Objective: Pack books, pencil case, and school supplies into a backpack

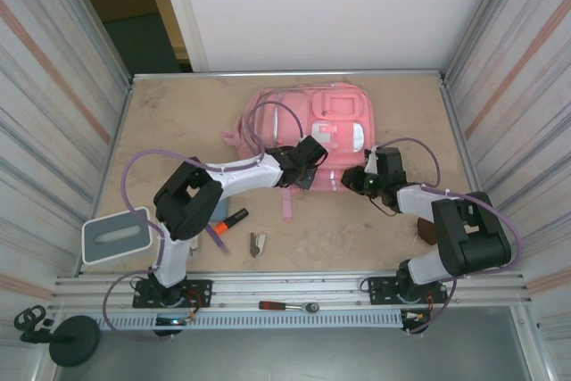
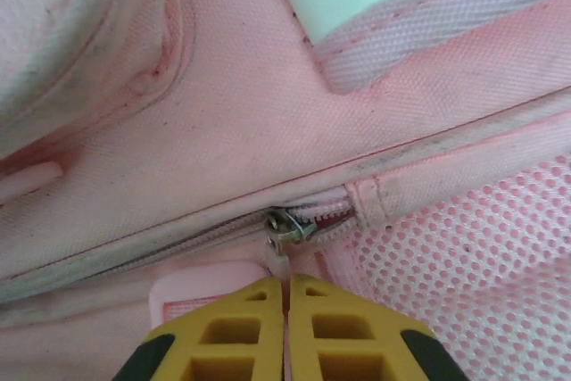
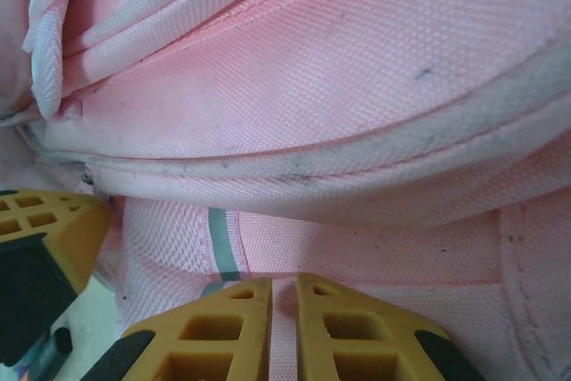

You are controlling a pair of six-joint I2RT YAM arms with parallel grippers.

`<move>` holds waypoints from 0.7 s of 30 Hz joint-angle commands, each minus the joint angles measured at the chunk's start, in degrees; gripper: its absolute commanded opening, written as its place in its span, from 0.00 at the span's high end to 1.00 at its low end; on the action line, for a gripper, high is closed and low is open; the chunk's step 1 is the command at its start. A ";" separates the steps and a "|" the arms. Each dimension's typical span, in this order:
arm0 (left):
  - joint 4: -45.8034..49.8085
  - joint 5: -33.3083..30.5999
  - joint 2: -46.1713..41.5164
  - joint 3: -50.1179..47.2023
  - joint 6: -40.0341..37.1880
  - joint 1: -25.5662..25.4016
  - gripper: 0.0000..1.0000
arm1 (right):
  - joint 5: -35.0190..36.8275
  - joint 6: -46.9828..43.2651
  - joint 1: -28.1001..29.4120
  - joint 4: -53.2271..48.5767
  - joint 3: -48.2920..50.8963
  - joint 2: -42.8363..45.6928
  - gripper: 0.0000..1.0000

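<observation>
Fully closed, left end effector (image 2: 287,286) pinches the backpack (image 2: 223,131).

Before me, the tan table (image 1: 339,238) carries a pink backpack (image 1: 303,127), a grey tray (image 1: 116,234), an orange-and-black highlighter (image 1: 227,222) and a small clip (image 1: 257,244).

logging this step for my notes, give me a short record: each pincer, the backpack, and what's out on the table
backpack: pink, lying flat at the far middle of the table
left pincer: shut, tips just below the zip slider
right pincer: closing on the backpack's fabric
loose items: highlighter and clip, near left of the table
also there: grey tray at near left, red-handled tool at the near edge
</observation>
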State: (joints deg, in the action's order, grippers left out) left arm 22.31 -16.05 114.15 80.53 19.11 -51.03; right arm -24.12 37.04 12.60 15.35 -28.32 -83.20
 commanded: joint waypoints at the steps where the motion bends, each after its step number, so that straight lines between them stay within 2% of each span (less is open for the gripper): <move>1: -1.27 4.47 -4.46 -0.71 -0.72 0.15 0.93 | 0.63 -0.65 -0.98 -3.75 1.59 0.55 0.87; 8: -3.00 7.25 -5.08 -2.42 0.57 0.75 0.95 | 0.39 -0.67 -1.09 -3.42 1.68 0.45 0.87; 11: -2.79 7.00 -3.58 -1.98 0.48 1.01 0.89 | -0.04 -0.74 -1.14 -3.36 1.51 0.15 0.87; 13: -2.67 6.37 -2.61 -1.33 0.51 1.10 0.80 | 0.10 -0.74 -1.10 -3.53 1.58 0.27 0.87; 16: -1.92 4.25 -1.19 -0.56 0.39 1.10 0.73 | -0.13 -0.65 -1.19 -3.31 1.50 0.16 0.87; 21: -0.59 1.56 1.45 0.73 -0.33 1.10 0.71 | -0.05 -0.74 -1.16 -3.66 1.51 0.65 0.87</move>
State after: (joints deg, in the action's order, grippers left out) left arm 19.84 -11.90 113.95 79.46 19.35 -50.28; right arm -25.15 37.04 11.97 15.18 -28.23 -83.20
